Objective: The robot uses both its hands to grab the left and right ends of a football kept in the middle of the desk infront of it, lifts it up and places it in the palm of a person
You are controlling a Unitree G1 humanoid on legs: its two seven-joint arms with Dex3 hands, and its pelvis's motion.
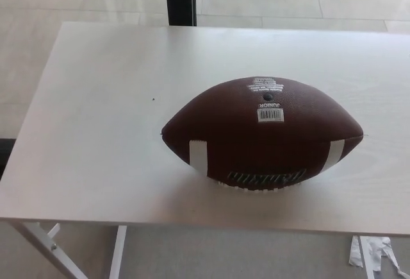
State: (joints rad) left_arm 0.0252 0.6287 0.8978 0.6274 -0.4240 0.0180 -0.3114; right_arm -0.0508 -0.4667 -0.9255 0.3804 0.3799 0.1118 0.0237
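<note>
Lengthwise, brown white-striped football (259,135) rests on desk (96,138).

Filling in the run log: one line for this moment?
football: lying on desk, untouched | left hand: not in view | right hand: not in view | person: not in view

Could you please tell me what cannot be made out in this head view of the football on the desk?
- Both robot hands: outside the head view, so their state is unknown.
- The football's underside and most of its laces: hidden by the ball's own body.
- The small white print above the barcode label: too small to read.
- The desk's right end: cut off by the picture's edge.
- No person's palm shows anywhere.
</note>
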